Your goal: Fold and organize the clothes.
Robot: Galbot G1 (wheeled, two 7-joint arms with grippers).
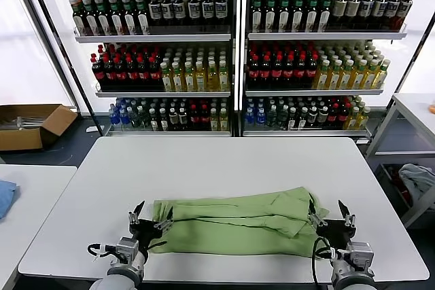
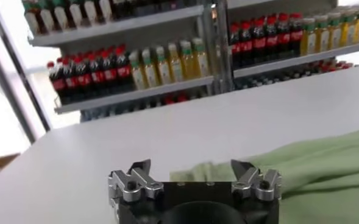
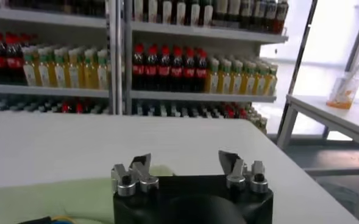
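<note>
The light green polo shirt (image 1: 234, 216) lies folded into a long band across the near part of the white table (image 1: 224, 161). Its collar, buttons and graphic are hidden. My left gripper (image 1: 149, 216) is open and empty at the shirt's left end, which shows just beyond its fingers in the left wrist view (image 2: 307, 170). My right gripper (image 1: 330, 212) is open and empty at the shirt's right end. In the right wrist view a strip of green fabric (image 3: 51, 198) lies beside the gripper (image 3: 185, 163). Neither gripper holds the cloth.
Shelves of bottles (image 1: 234, 52) stand behind the table. A second table (image 1: 30, 195) at the left carries a blue cloth (image 1: 5, 196). A cardboard box (image 1: 30, 125) sits on the floor at the left. A side table (image 1: 414, 110) and a pale cloth bundle (image 1: 418, 180) are at the right.
</note>
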